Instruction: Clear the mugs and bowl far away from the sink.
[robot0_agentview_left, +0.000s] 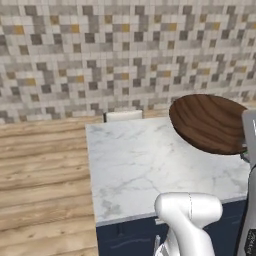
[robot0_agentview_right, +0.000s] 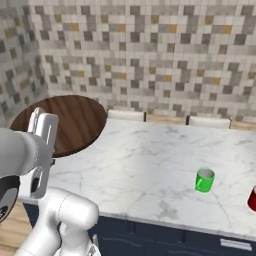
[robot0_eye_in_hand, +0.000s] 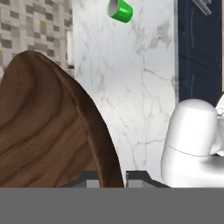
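Gripping the rim of the dark brown bowl (robot0_eye_in_hand: 43, 127), the end effector (robot0_eye_in_hand: 111, 177) is seen in the hand view with its two dark fingertips (robot0_eye_in_hand: 89, 178) closed on either side of the bowl's edge. The bowl (robot0_agentview_left: 210, 122) is held lifted and tilted above the white marble table (robot0_agentview_left: 145, 165), over its left end as seen from the right base view, where the bowl (robot0_agentview_right: 75, 122) is partly hidden behind the white hand. The green mug (robot0_agentview_right: 204, 180) is seen standing upright on the table (robot0_agentview_right: 150, 170), well apart from the bowl, toward the table's right side. Just at the right edge of the right base view, part of the red mug (robot0_agentview_right: 252, 199) is visible near the table's front edge. In the hand view the green mug (robot0_eye_in_hand: 120, 9) appears at the top. A mosaic tile wall (robot0_agentview_left: 125, 55) runs behind the table, and a wooden floor (robot0_agentview_left: 45, 190) lies to its left.
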